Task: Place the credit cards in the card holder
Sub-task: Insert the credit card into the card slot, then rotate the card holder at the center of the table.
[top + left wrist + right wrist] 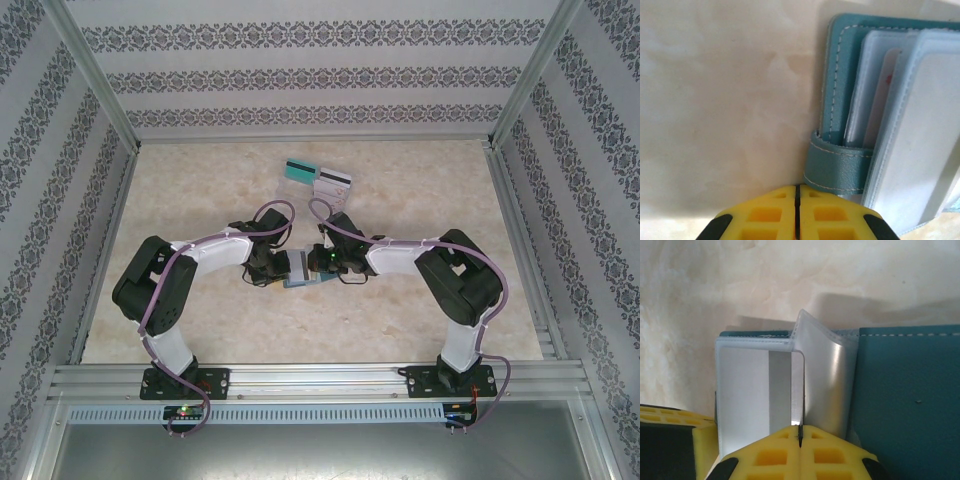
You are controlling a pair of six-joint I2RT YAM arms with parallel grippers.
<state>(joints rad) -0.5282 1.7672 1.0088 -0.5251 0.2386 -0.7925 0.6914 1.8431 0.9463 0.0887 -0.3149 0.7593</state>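
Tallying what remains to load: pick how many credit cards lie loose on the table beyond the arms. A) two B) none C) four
A: a teal-green card and a white card lie side by side on the table, farther out than the card holder.

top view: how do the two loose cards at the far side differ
The teal card is green-blue; the white card is pale. The teal card lies left, the white card right and set slightly nearer. Both lie flat, each with a dark stripe along its far edge.
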